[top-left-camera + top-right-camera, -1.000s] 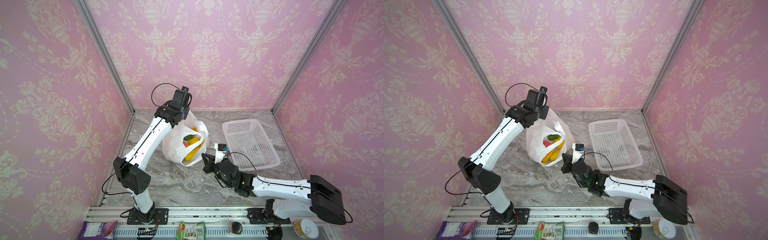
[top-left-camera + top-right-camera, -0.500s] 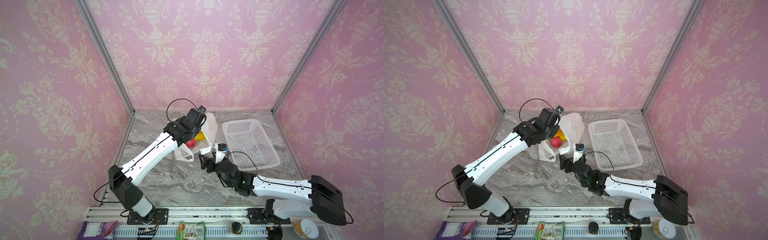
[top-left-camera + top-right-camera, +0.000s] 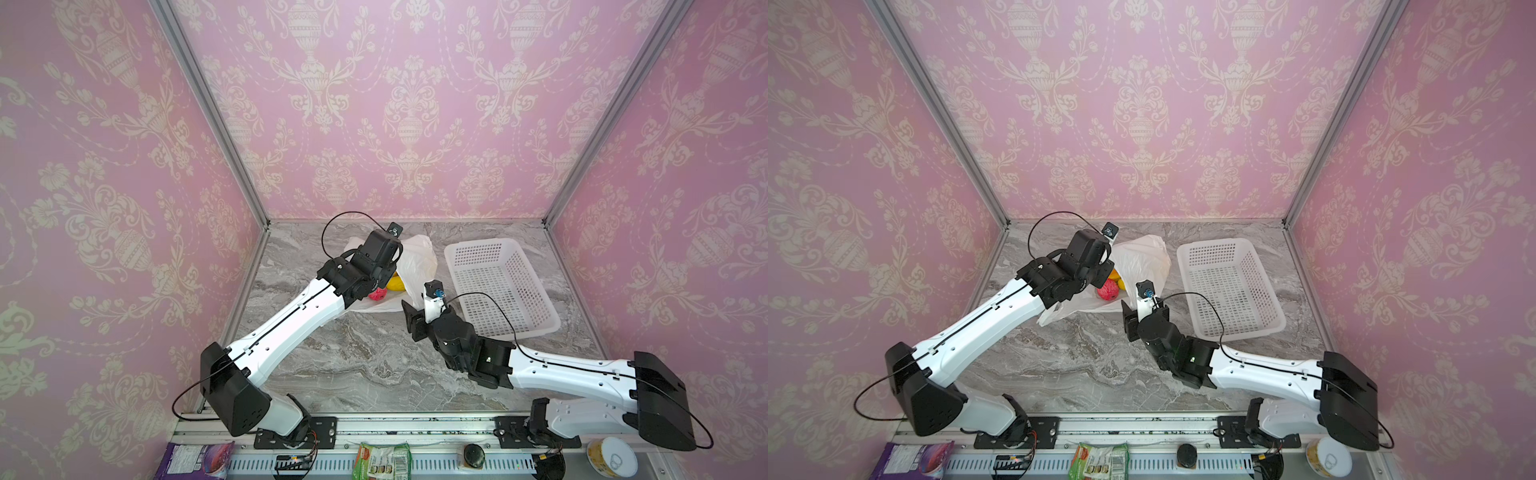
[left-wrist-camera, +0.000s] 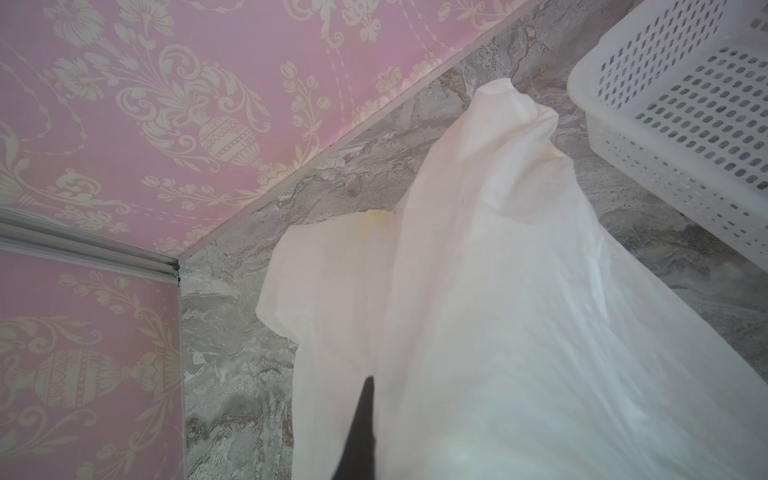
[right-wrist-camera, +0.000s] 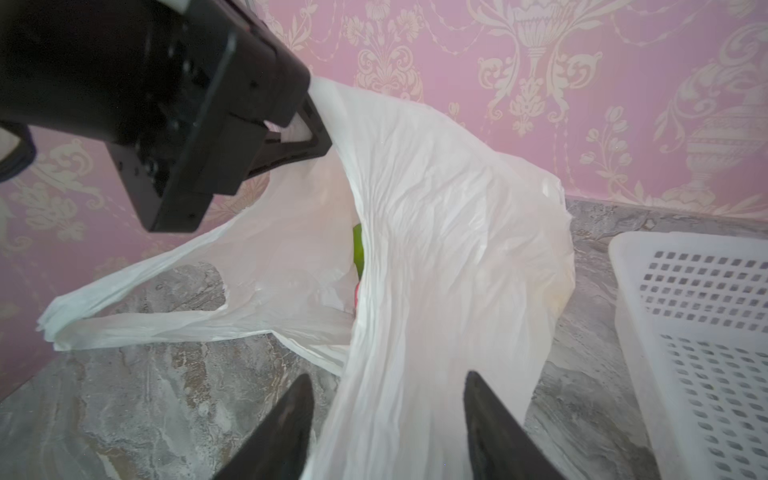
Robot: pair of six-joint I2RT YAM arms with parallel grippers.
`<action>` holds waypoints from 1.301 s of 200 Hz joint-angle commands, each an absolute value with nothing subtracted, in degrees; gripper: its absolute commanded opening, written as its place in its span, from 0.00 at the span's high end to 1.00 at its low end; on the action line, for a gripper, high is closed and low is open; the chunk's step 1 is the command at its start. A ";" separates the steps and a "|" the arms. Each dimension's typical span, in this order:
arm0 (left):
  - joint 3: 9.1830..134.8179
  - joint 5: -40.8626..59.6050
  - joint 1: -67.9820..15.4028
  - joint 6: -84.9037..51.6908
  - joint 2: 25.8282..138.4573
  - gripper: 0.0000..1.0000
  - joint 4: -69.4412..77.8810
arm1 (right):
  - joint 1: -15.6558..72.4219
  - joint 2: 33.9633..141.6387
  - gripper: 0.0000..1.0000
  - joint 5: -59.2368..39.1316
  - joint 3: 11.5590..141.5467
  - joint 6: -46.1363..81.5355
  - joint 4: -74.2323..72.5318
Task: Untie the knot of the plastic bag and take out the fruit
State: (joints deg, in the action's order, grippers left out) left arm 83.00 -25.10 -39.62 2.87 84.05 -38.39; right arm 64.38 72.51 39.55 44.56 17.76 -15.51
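Note:
The white plastic bag [image 3: 415, 262] [image 3: 1142, 257] lies slack on the marble table, its mouth gaping toward the front. My left gripper [image 5: 318, 133] is shut on the bag's upper edge and holds it up; in the left wrist view one dark finger [image 4: 365, 419] shows against the bag [image 4: 498, 291]. A pink-red fruit [image 3: 1108, 289] [image 3: 377, 294] and a yellow fruit [image 3: 395, 282] show at the mouth, and a green fruit [image 5: 358, 249] peeks out inside. My right gripper [image 5: 388, 382] [image 3: 415, 305] stands open, with a strip of the bag [image 5: 436, 208] running between its fingers. No knot shows; one loop handle [image 5: 124, 320] lies loose.
A white perforated basket [image 3: 536, 328] [image 3: 1266, 328] [image 5: 623, 257] stands right of the bag, close to my right arm. Pink patterned walls close the back and both sides. Packets and a tin lie beyond the front rail.
My left arm swung down and to the right, so the bag went from hanging full to lying slack and low. My right gripper's jaws have parted around the bag's near side.

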 commanded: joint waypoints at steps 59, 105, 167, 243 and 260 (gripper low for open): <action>77.69 -27.15 -39.62 -0.18 80.56 0.31 -34.30 | 63.72 72.88 1.00 46.49 46.69 16.45 -10.98; 64.63 -35.89 -38.57 -5.89 75.23 0.04 -31.11 | 63.31 71.20 1.00 45.98 45.35 16.03 -11.56; 54.25 -30.78 -28.81 -12.17 66.16 0.56 -30.52 | 62.67 71.26 0.96 45.59 45.15 14.99 -11.65; 51.25 -5.27 -27.38 -12.32 64.07 1.00 -22.37 | 73.39 68.13 0.27 46.06 56.40 -3.04 -2.34; 51.31 -5.10 -27.38 -12.70 65.57 1.00 -21.80 | 77.57 71.21 0.38 44.36 63.47 -4.39 2.88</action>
